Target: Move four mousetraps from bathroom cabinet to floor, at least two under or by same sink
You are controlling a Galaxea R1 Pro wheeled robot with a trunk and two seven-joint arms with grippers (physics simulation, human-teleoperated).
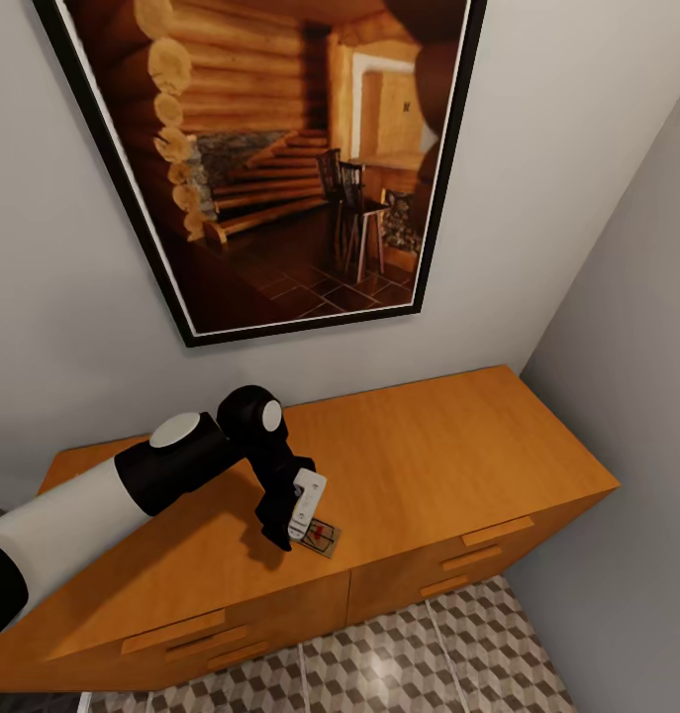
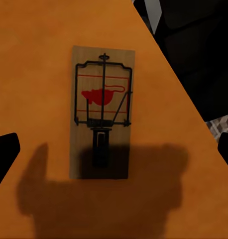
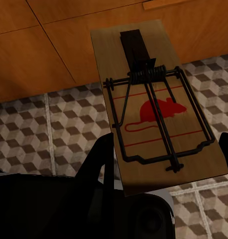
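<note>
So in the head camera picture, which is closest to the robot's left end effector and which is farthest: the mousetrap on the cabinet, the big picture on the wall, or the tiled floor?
1. Mousetrap: lying on the cabinet top, right under the left end effector.
2. Tiled floor: down in front of the drawers.
3. Framed picture: up on the wall behind the cabinet.

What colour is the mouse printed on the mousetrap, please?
Red, clearest in the right wrist view on the mousetrap.

Pale grey plaster walls meet in a corner at right. A black-framed picture of a log-cabin interior hangs on the rear wall. Light casts soft shadows across these plain surfaces.
</note>
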